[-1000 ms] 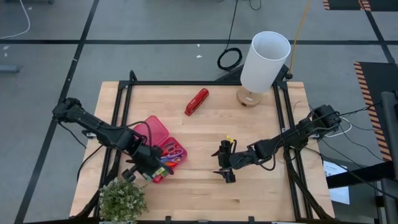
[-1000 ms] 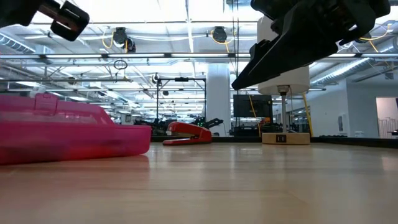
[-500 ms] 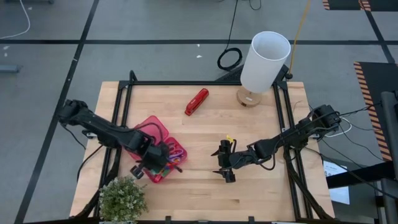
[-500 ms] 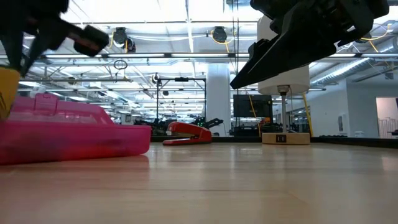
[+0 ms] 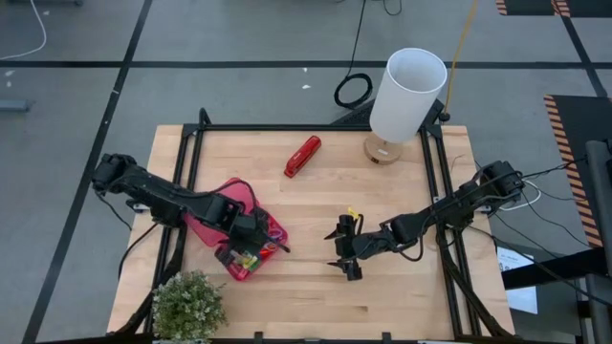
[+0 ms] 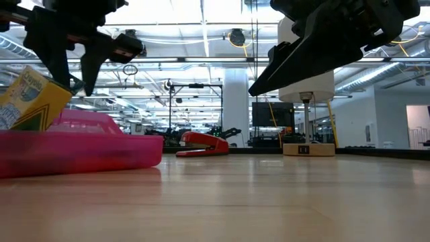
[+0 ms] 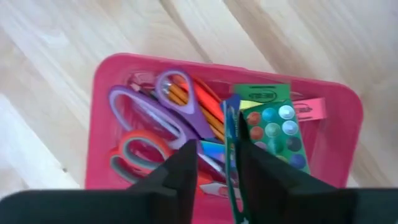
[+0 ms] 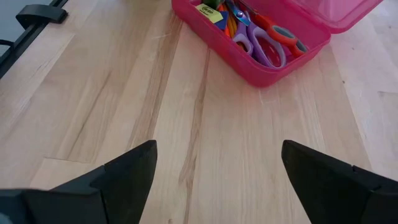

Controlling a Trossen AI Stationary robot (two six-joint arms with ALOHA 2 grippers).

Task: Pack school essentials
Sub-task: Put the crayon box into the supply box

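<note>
Two arms: left gripper (image 7: 214,165) jaws pinch the crayon box (image 7: 267,127) over the pink case (image 7: 102,118); right gripper (image 8: 214,165) jaws spread

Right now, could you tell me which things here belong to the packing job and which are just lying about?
Job:
pink case
crayon box, in left gripper
purple scissors
red scissors
pencils

Lying about:
stapler
lamp
plant
right gripper, open

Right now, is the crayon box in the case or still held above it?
Held above: the left hand grips the crayon box over the open pink case.
</note>
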